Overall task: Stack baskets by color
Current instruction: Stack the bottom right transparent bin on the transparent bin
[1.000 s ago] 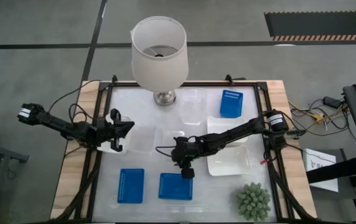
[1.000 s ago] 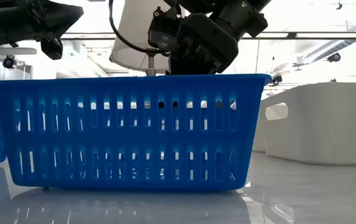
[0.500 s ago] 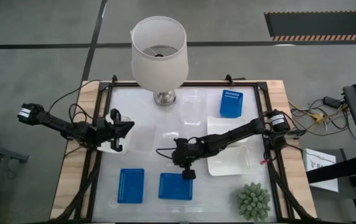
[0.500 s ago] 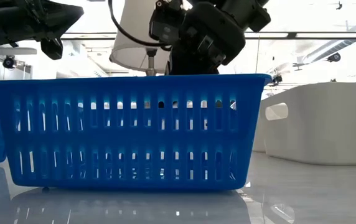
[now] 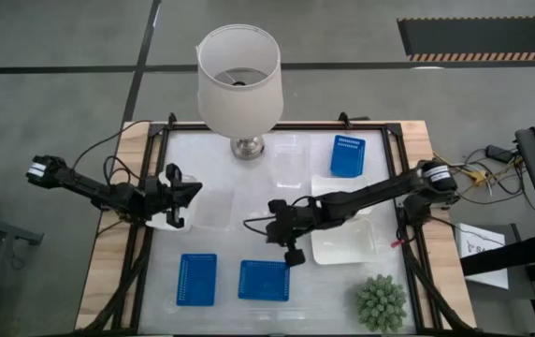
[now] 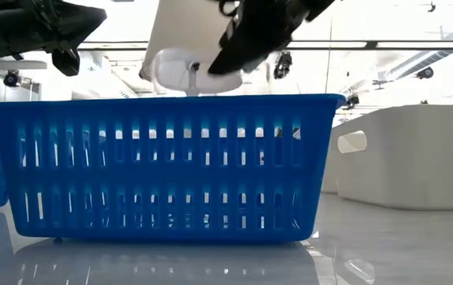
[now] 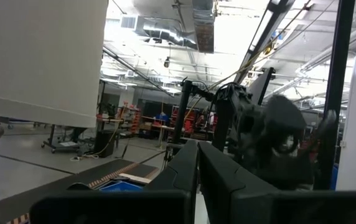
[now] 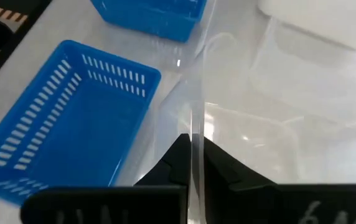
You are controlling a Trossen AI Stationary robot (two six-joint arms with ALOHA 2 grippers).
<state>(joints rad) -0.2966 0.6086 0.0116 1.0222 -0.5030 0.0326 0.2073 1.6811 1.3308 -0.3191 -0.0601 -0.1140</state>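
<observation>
My glossy white table (image 5: 221, 271) mirrors the warehouse lights; right gripper (image 8: 192, 163) pinches a clear basket (image 8: 252, 143) rim, left gripper (image 5: 176, 197) closed empty

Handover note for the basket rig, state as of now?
Right gripper: jaws shut on the rim of a clear basket, mid-table.
Left gripper: jaws shut, waiting at the table's left edge beside another clear basket.
Blue baskets: two at the front, one at the back. White basket on the right.
Done: no stacks visible.
Left: stack every colour.
</observation>
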